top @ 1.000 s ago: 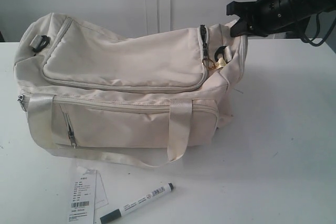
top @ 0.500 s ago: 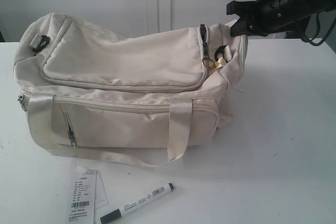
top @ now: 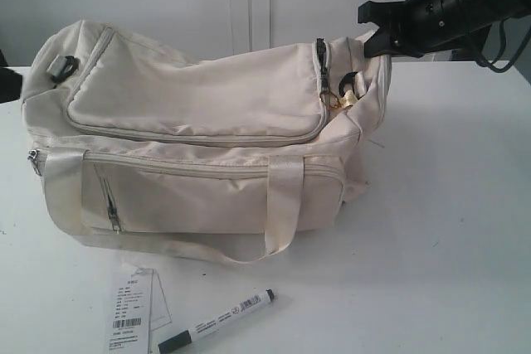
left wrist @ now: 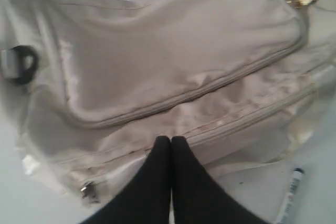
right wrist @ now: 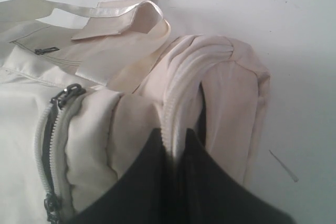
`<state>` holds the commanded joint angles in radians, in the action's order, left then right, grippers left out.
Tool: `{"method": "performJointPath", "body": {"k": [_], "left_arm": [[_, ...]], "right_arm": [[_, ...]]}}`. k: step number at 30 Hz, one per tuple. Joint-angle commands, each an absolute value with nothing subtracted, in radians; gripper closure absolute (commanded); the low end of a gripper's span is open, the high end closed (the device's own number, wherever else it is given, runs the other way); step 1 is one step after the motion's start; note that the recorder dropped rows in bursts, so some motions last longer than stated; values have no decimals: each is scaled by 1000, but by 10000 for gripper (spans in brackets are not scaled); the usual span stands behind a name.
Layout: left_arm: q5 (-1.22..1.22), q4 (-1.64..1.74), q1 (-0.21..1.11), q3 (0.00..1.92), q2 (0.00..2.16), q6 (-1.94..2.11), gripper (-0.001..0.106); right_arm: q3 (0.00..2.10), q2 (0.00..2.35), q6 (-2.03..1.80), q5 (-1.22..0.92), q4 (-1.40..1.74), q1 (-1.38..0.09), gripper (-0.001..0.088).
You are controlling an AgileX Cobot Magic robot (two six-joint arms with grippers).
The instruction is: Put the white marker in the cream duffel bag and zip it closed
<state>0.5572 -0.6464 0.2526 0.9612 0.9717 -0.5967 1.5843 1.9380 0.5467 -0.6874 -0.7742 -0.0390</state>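
On cream duffel bag [top: 199, 113] end | right pincer [right wrist: 176, 139] clamped | left pincer [left wrist: 171, 142] clenched, empty

Left gripper [left wrist: 171, 139] fingers pressed together, empty; right gripper [right wrist: 176, 139] fingers pinch cream duffel bag [right wrist: 231, 77] edge.

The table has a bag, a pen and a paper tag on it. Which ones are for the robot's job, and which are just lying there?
For the job: cream duffel bag; white marker; right gripper, pinching the bag's end; left gripper, shut and empty.

Just lying about: paper barcode tag.
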Motion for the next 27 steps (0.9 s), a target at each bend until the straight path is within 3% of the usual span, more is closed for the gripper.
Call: {"method": "performJointPath", "body": {"k": [6,20,27], "left_arm": [[621,-878,265,1051,1092,-786,1053],[417,-859,561,1209,1381,-731,1053],[355,-859,642,1295,1525,-628,1053]], "right_arm": [[1584,1938,547,-687,-774,-39,868],[1584,1938,547,-687,-774,-39,868],[1584,1938,547,-687,-774,-39,868]]}}
